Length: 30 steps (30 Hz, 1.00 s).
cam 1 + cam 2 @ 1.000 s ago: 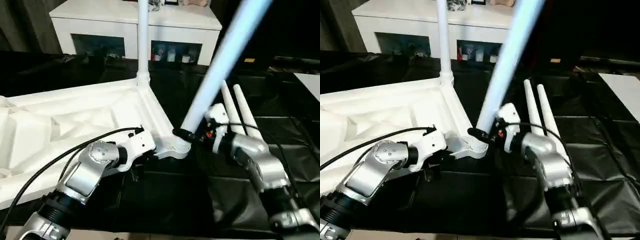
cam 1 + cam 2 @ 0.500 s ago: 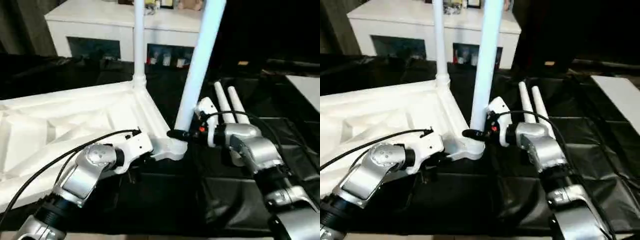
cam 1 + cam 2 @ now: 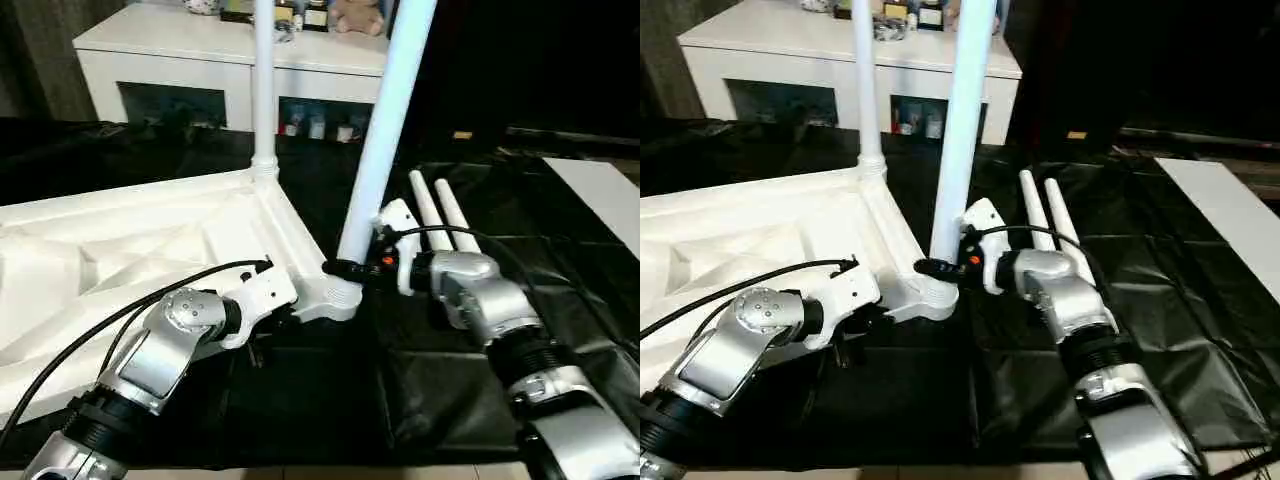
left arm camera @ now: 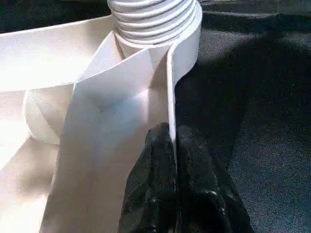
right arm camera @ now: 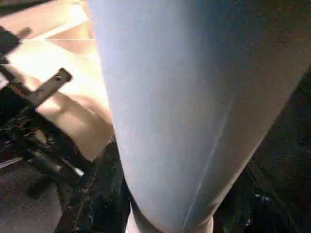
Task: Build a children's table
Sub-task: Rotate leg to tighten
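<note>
The children's table lies upside down: its white ribbed tabletop [image 3: 130,250] rests on the black sheet. One white leg [image 3: 263,90] stands upright in the far corner socket. My right gripper [image 3: 345,268] is shut on the base of a second leg [image 3: 385,130], which stands almost upright in the near corner socket [image 3: 335,293]. In the right wrist view that leg [image 5: 184,97] is close in front. My left gripper [image 4: 172,131] is shut on the tabletop's thin rim wall [image 4: 170,82], just beside the threaded socket [image 4: 155,19]. Two loose legs [image 3: 440,215] lie side by side behind my right arm.
A white cabinet with glass doors [image 3: 200,60] stands at the back with small items on top. A flat white board [image 3: 600,190] lies at the right edge. A black sheet [image 3: 400,380] covers the work surface around the tabletop.
The leg in my right gripper has swung from a strong lean to the right to nearly upright over the near socket. The left gripper keeps its hold on the rim. The camera has shifted.
</note>
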Available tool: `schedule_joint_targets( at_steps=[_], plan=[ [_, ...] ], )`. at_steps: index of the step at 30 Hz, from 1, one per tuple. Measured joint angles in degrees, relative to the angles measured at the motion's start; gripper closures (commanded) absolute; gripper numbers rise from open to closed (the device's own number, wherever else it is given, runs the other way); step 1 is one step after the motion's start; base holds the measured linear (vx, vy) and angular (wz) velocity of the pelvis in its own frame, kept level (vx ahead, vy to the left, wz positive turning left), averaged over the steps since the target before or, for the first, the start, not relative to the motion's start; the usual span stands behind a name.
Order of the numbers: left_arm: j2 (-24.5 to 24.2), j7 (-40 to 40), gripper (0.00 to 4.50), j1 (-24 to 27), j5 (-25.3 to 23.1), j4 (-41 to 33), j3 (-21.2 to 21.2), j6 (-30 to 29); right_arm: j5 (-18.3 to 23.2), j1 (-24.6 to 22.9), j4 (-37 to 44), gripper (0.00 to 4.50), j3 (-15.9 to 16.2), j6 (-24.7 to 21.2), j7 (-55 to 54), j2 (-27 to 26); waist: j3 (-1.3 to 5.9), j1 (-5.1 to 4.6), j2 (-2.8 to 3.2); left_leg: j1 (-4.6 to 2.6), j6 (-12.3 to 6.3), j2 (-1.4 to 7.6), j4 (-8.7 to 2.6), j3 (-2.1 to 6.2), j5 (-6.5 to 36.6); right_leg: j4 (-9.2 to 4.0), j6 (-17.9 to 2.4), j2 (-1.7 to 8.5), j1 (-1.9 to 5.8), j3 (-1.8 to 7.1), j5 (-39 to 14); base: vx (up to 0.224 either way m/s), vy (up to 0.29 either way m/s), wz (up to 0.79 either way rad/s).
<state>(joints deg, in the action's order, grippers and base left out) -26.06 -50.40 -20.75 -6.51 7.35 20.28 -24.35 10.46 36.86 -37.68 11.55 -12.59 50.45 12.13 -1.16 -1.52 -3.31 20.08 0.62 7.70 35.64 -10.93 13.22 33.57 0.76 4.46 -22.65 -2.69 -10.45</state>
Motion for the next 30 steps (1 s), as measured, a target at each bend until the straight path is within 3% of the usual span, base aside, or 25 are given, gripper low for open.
schedule_joint_targets(
  at_steps=[2, 4, 6, 7, 8, 9, 10, 11, 12, 13, 14, 16, 18, 24, 27, 30],
  plan=[
    [0.9, 1.4, 4.5, -0.4, -0.2, 0.8, -0.4, -0.9, -0.2, 0.1, -0.7, 2.66, -0.4, 0.6, -4.0, -1.5, -0.03, -0.17, 0.06, 0.02, 0.0, 0.0, 0.0, 0.31, 0.0, -0.37, 0.0, -0.01, 0.05, -0.3, 0.0, 0.0, 0.0, 0.0],
    [3.0, 4.2, 4.5, -1.6, -1.1, 2.4, -0.9, -2.9, -1.3, 0.7, -2.2, 2.66, -1.3, 1.3, -11.6, -4.2, -0.23, -1.04, 0.39, 0.04, 0.01, 0.0, 0.0, 1.04, 0.0, -0.73, -0.2, 0.0, 0.22, -1.16, -1.0, -0.026, 0.016, -0.06],
    [6.2, 7.8, 4.5, -2.2, -1.3, 3.3, -1.6, -5.8, -1.6, 1.6, -4.2, 2.66, -2.3, 2.3, -18.1, -6.2, -0.84, -1.83, 1.4, -0.02, 0.01, 0.0, -0.22, 2.18, 0.0, -1.71, -0.9, 0.06, 1.11, -2.82, -2.1, -0.026, 0.016, -0.06],
    [7.6, 9.2, 4.5, -2.5, -1.3, 3.9, -2.0, -6.9, -1.8, 1.8, -5.2, 2.66, -2.7, 2.9, -20.7, -7.1, -1.0, -1.92, 1.6, 0.02, 0.01, 0.01, -0.4, 2.26, 0.0, -1.71, -1.2, 0.08, 1.54, -3.06, -2.7, -0.093, 0.029, 0.0],
    [9.3, 10.9, 4.5, -2.9, -1.4, 4.5, -2.4, -8.2, -1.9, 2.3, -6.4, 2.66, -3.2, 3.5, -23.3, -7.9, -1.19, -1.56, 1.7, 0.03, 0.01, 0.01, -0.91, 2.03, 0.0, -0.61, -2.1, 0.19, 1.68, -3.21, -3.4, -0.093, 0.029, 0.0],
    [12.3, 13.7, 4.5, -4.0, -1.8, 5.8, -2.6, -10.3, -2.0, 2.9, -8.1, 2.66, -4.6, 4.5, -27.6, -9.2, -1.1, -0.89, 1.26, -0.18, 0.01, 0.02, -1.5, 0.74, 0.0, 2.75, -3.6, 0.67, 1.8, -2.86, -5.4, -0.091, -0.01, 0.16],
    [14.9, 16.3, 4.5, -4.8, -2.4, 6.6, -2.7, -11.6, -2.1, 3.8, -9.4, 2.66, -5.7, 5.0, -31.1, -9.8, -0.8, 0.38, 0.34, -0.23, 0.01, -0.02, -1.91, -1.18, 0.0, 4.91, -3.5, 1.11, 2.01, -1.73, -6.2, 0.033, -0.091, 0.14],
    [16.1, 17.8, 4.5, -5.1, -2.4, 6.5, -3.2, -12.4, -2.2, 4.8, -10.6, 2.66, -6.2, 5.3, -33.5, -10.4, -0.29, 0.9, -1.09, -0.25, 0.21, -0.24, -1.42, -1.91, 0.0, 4.61, -0.2, 1.43, 1.58, -0.26, -6.2, 0.033, -0.091, 0.14],
    [18.1, 19.5, 4.5, -5.3, -2.3, 6.5, -3.8, -13.4, -2.2, 5.8, -11.7, 2.66, -6.9, 5.7, -36.5, -11.3, -0.36, 1.88, -0.44, 0.25, 0.55, -0.25, 0.21, 0.41, 1.1, 4.65, 0.3, 1.48, 1.02, -0.41, -5.9, 0.064, -0.081, -0.22],
    [19.0, 20.5, 4.5, -5.2, -2.3, 6.5, -4.0, -14.0, -2.2, 6.2, -12.4, 2.66, -7.3, 5.9, -38.0, -11.7, -0.26, 2.56, -0.04, 0.2, 0.52, -0.2, 0.86, 2.11, 1.1, 4.63, 0.3, 1.48, 0.77, -0.88, -5.9, 0.074, 0.013, -0.44],
    [20.6, 22.1, 4.5, -5.7, -2.3, 6.6, -4.1, -15.1, -2.3, 6.9, -13.4, 2.66, -7.8, 6.5, -40.7, -12.4, 0.09, 3.28, 1.32, 0.41, 2.43, 0.33, 0.7, 3.69, 0.1, 4.43, 0.1, 1.54, 0.76, -2.38, -5.3, 0.074, 0.013, -0.44],
    [23.2, 25.4, 4.5, -6.4, -2.3, 7.1, -5.6, -16.2, -2.2, 9.0, -16.3, 2.66, -9.0, 7.3, -46.8, -14.1, 0.01, 3.08, 0.74, 0.21, 3.06, 0.83, -0.03, 3.13, -0.4, 3.48, -0.8, 0.65, 0.71, -1.54, -3.3, 0.0, 0.0, 0.0],
    [24.8, 27.4, 4.5, -6.5, -2.3, 7.1, -6.5, -17.1, -2.2, 10.4, -18.4, 2.66, -9.6, 7.7, -49.6, -14.9, -0.32, 3.02, 0.46, 0.29, 3.17, 1.28, -0.18, 2.74, -0.5, 3.09, -1.3, 0.29, 0.68, -1.34, -2.7, 0.0, 0.0, 0.0],
    [25.9, 28.4, 4.5, -7.2, -2.1, 7.1, -8.0, -17.6, -3.4, 13.0, -21.1, 2.66, -9.9, 8.7, -51.3, -15.7, -0.31, 2.5, 0.53, 0.47, 3.18, 1.31, -1.4, 2.56, -0.5, 1.52, -1.0, 0.03, 0.78, -1.24, -2.3, 0.0, 0.0, 0.0],
    [25.5, 28.3, 4.5, -7.4, -2.1, 7.1, -7.9, -17.6, -3.5, 13.8, -22.4, 2.66, -10.1, 9.5, -51.4, -15.9, -0.24, 2.48, 0.58, 0.44, 3.24, 1.47, -1.43, 2.47, -0.5, 1.46, -1.0, -0.08, 0.78, -1.21, -1.8, 0.0, 0.0, 0.0],
    [24.7, 28.1, 4.5, -7.8, -2.0, 6.9, -7.2, -17.5, -3.3, 14.4, -23.6, 1.96, -11.1, 10.7, -50.9, -16.0, -0.26, 2.46, 0.65, 0.44, 3.26, 1.68, -1.51, 2.25, -0.5, 1.41, -1.0, -0.18, 0.73, -1.21, -1.9, 0.0, 0.0, 0.0]
  ],
)
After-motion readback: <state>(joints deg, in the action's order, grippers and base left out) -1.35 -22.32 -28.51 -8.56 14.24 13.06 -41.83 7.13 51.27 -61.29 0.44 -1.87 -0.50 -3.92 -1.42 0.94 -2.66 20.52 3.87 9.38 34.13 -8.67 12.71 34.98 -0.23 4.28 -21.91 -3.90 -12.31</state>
